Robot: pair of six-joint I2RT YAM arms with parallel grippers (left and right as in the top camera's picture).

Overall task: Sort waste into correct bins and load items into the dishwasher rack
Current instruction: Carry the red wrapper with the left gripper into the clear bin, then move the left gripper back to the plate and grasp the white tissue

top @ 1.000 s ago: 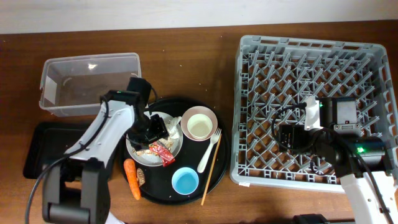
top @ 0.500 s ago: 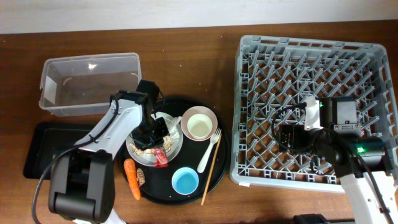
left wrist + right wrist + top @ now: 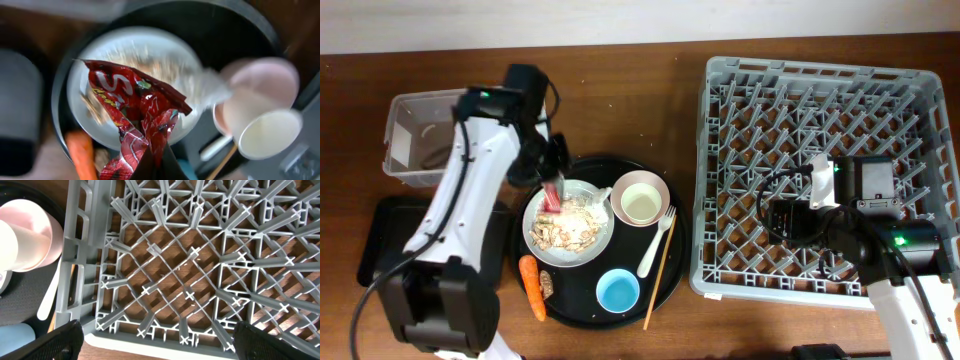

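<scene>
My left gripper is shut on the crumpled red wrapper, which hangs above the left rim of the white plate. Beige food scraps cover the plate. An orange carrot and a brown scrap lie beside the plate on the round black tray. Also on that tray are the pink bowl, blue cup, white fork and chopsticks. My right gripper stands open and empty over the grey dishwasher rack.
The clear tub stands at the back left, partly hidden by my left arm. The shallow black rectangular tray lies in front of it. The rack fills the right half of the table.
The left gripper shut on the red wrapper, lifted it off the plate and carried it up and to the left, towards the tub. The right arm has not moved.
</scene>
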